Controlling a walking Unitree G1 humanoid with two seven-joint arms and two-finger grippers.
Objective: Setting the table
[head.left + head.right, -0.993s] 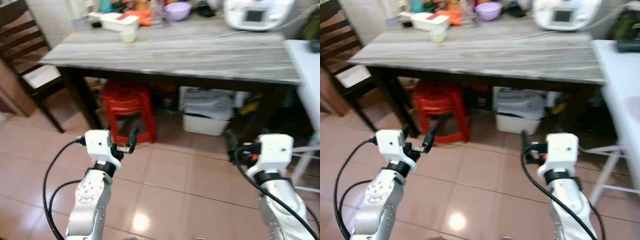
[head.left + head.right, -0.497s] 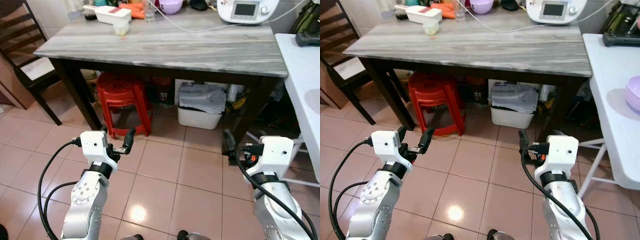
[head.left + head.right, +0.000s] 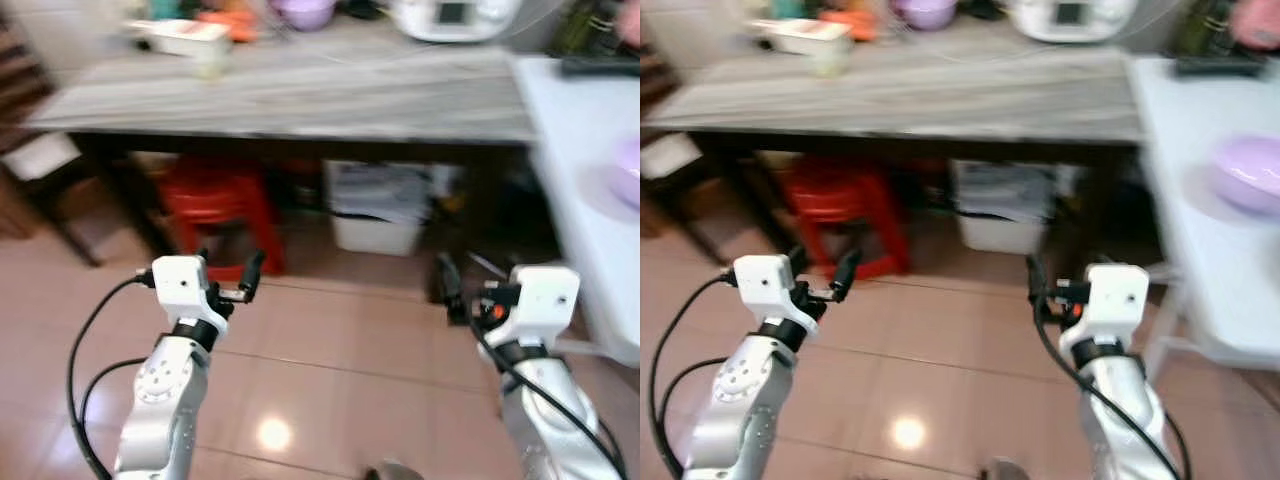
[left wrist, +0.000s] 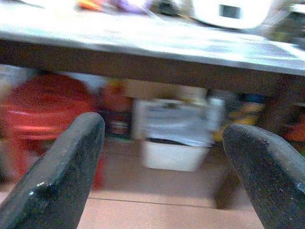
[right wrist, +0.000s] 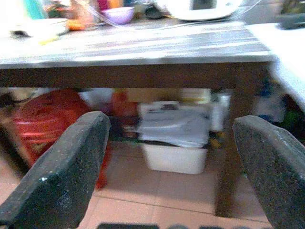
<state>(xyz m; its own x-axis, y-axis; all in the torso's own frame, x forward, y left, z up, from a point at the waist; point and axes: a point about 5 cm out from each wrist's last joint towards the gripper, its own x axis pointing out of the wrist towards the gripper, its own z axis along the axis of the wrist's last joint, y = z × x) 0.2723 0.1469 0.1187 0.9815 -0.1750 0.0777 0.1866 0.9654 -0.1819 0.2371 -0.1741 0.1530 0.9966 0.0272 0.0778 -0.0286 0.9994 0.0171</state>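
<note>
Left hand (image 3: 232, 282) at eight o'clock, fingers apart and empty, above the tiled floor (image 3: 330, 350). Ahead at twelve, the grey surface (image 3: 300, 95) with a red stool (image 3: 215, 205) beneath. Right hand (image 3: 452, 290) at four, also spread and empty. The purple bowl (image 3: 1248, 172) sits at two on the white surface (image 3: 1200, 130); it looks light, rigid, possibly slippery, best pinched at the rim.

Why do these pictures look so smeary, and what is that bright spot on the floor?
Both eye views are motion-blurred, softening the grey wooden table and red plastic stool; the tiled floor shows a lamp's glare. In both wrist views the background is soft.
</note>
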